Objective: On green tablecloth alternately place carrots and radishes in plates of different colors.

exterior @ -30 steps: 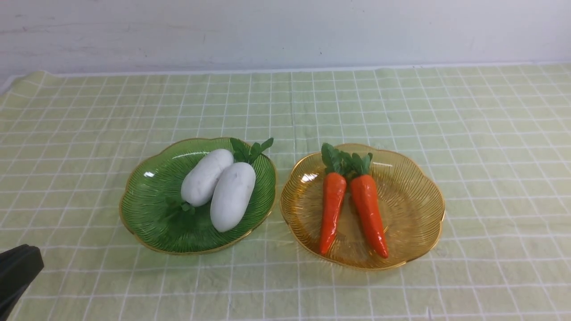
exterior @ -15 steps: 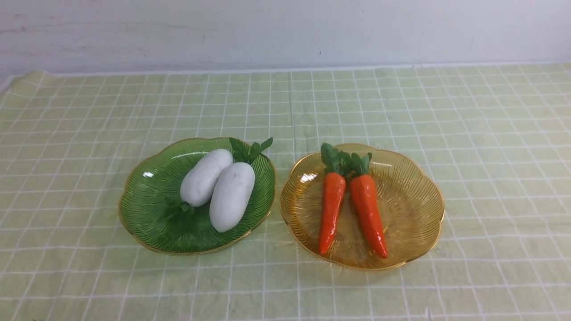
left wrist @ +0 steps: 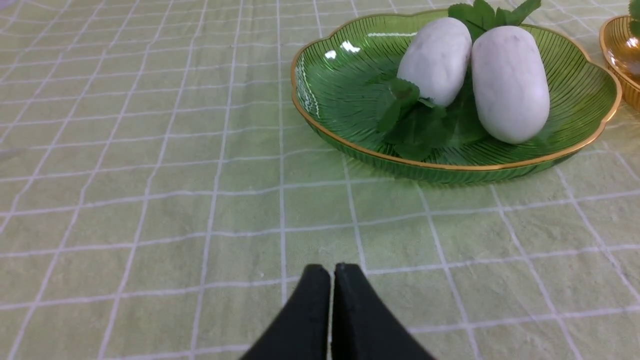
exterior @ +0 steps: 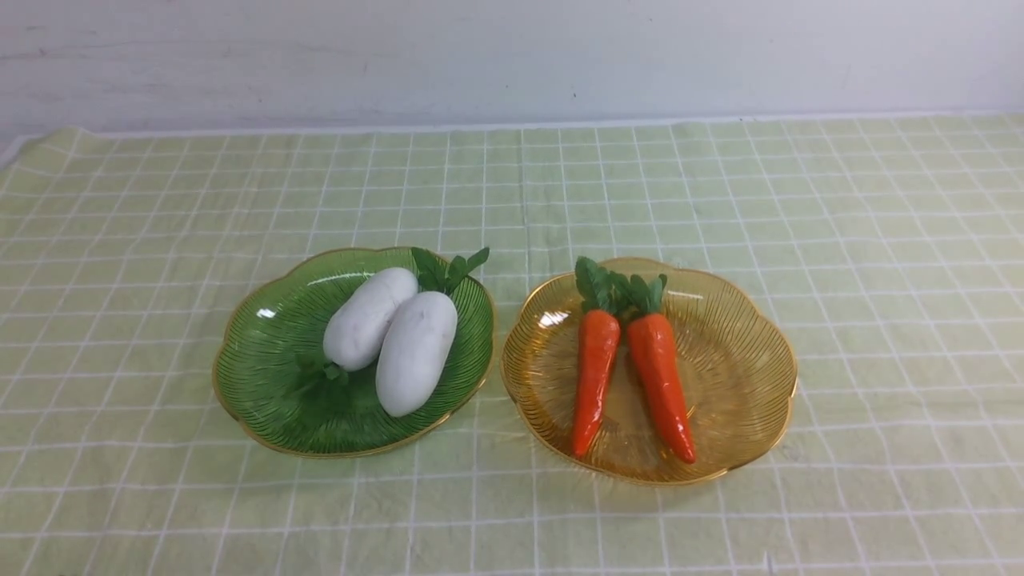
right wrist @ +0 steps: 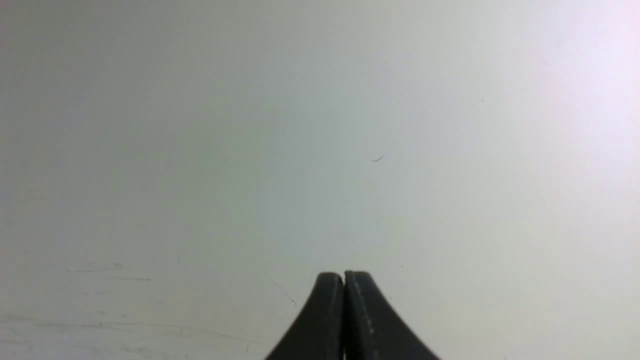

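As the sorting appears complete: nothing lies loose on the green tablecloth [exterior: 160, 496].
Green plate [exterior: 264, 384]: mid-bench, toward the near edge; two radishes [exterior: 416, 352] touching.
Amber plate [exterior: 744, 384]: just beside it; two carrots [exterior: 660, 372].
Left gripper [left wrist: 332, 272]: jaws together, empty, over cloth.
Right gripper [right wrist: 344, 280]: jaws together, empty, facing a pale wall [right wrist: 200, 150].
Remaining: likely nothing.

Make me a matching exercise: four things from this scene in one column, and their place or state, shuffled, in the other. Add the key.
Things:
1. radishes
2. carrots
3. left gripper
4. right gripper

Place or state:
A. shut, over bare tablecloth near the green plate
B. lying in the amber plate
C. shut, facing a plain pale surface
D. lying in the green plate

Pairs: 1-D, 2-B, 3-A, 4-C
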